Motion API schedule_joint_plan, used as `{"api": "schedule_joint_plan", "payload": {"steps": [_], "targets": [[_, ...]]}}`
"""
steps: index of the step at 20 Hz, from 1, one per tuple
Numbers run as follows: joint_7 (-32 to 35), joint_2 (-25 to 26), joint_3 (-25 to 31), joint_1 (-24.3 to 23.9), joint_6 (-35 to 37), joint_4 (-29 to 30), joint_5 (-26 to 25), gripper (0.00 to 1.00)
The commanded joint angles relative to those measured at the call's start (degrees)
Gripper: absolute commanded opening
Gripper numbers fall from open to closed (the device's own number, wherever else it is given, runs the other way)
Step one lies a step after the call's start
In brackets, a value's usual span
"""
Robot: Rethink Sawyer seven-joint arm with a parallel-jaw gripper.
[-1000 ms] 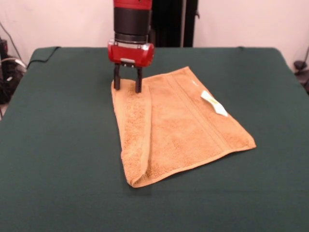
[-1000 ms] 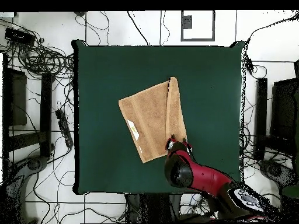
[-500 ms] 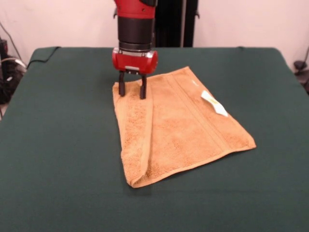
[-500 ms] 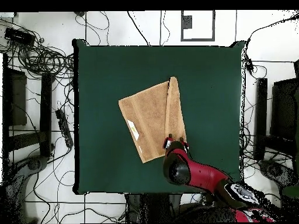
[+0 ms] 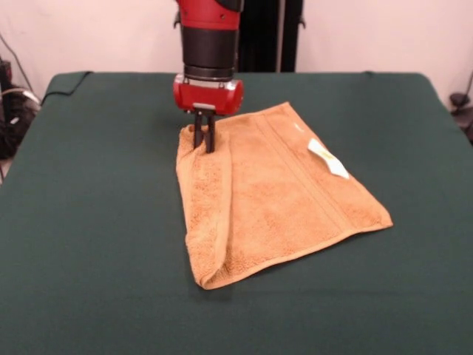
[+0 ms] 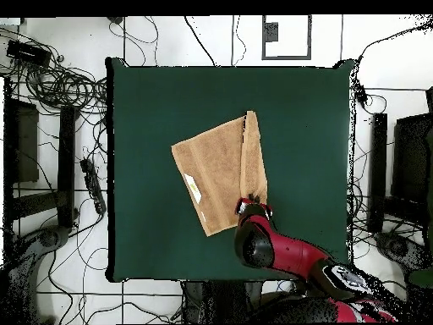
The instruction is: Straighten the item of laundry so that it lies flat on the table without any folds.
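Terry towel, golden-orange, lay just below your tool on the green tabletop, one side strip folded over onto the rest. Your tool was pinched shut on the far corner of that folded flap. Soft, light, limp cloth: it should've draped and dragged rather than slid, so the corner was a sensible hold. Plenty of bare cloth-covered tabletop lay beside the tool to peel the flap outward. White tag sat well off to the side.

Nubby matt terry towel on smooth matt cloth-covered table; glossy plastic end effector.
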Motion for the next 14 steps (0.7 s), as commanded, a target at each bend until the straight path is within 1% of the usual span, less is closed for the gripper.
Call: {"api": "schedule_joint_plan", "payload": {"steps": [1, 7, 10, 12, 13, 14], "targets": [[9.0, 1.8, 5.9, 3.2, 0.2, -5.1, 1.1, 0.00], [8.5, 0.6, 6.9, 2.3, 2.7, -4.3, 0.5, 0.00], [6.2, -3.0, 11.4, -2.7, 9.7, -2.1, -2.3, 0.00], [5.8, -3.8, 12.5, -3.9, 11.4, -1.5, -2.9, 0.00], [4.1, -5.2, 15.5, -7.2, 15.4, -0.5, -4.2, 0.00], [3.1, -6.0, 16.7, -8.8, 17.0, -0.1, -5.0, 0.00]]}}
